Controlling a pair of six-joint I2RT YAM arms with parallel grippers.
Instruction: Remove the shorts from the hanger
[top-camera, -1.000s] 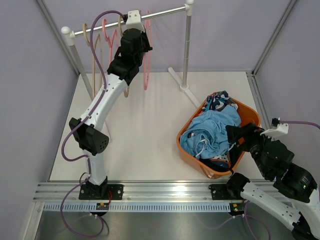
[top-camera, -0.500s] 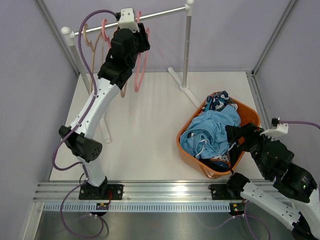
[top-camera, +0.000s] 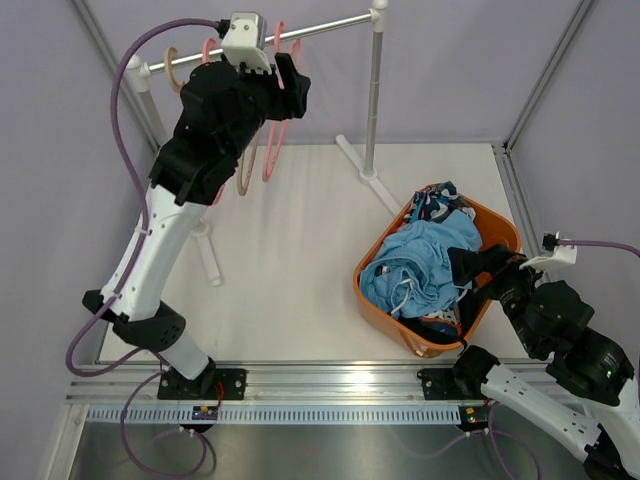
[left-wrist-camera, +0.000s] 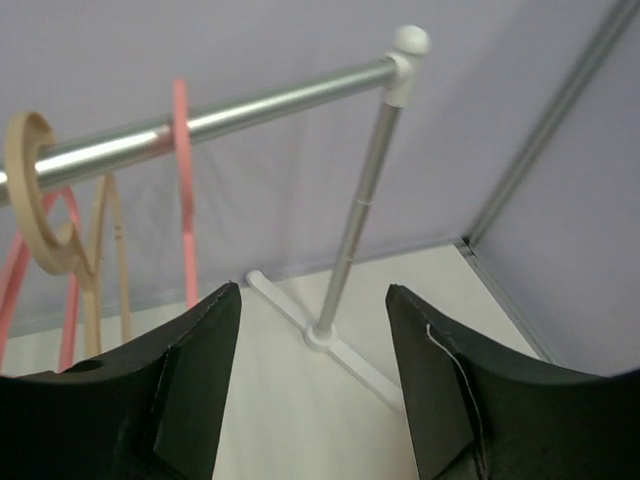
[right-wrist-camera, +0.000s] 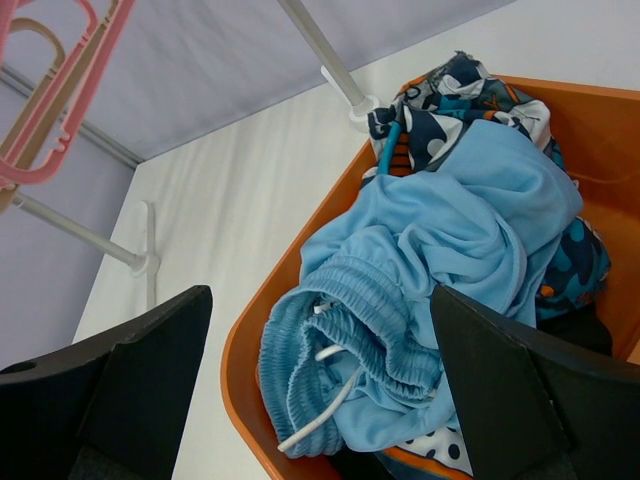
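Observation:
The shorts lie heaped in an orange basket (top-camera: 385, 305) at the right. The light blue pair (top-camera: 425, 262) is on top, the orange-blue-white patterned pair (top-camera: 437, 203) is behind it, and dark fabric (top-camera: 432, 328) shows underneath. Bare pink hangers (top-camera: 275, 125) and a wooden hanger (top-camera: 246, 170) hang on the rail (top-camera: 330, 25). My left gripper (top-camera: 293, 88) is open and empty, high beside the rail, in front of the hangers. My right gripper (top-camera: 472, 272) is open and empty over the basket's near right side. The right wrist view shows the light blue shorts (right-wrist-camera: 450, 240) between my jaws.
The rack's right post (top-camera: 373, 95) stands on a white foot (top-camera: 362, 170) behind the basket. In the left wrist view the rail (left-wrist-camera: 270, 100), a pink hanger (left-wrist-camera: 183, 210) and a wooden hook (left-wrist-camera: 30, 190) are close ahead. Lilac walls enclose the table.
My left arm has risen and swung left and up along the rail, and the pink hanger has shifted left with it. The right arm and the basket have not moved.

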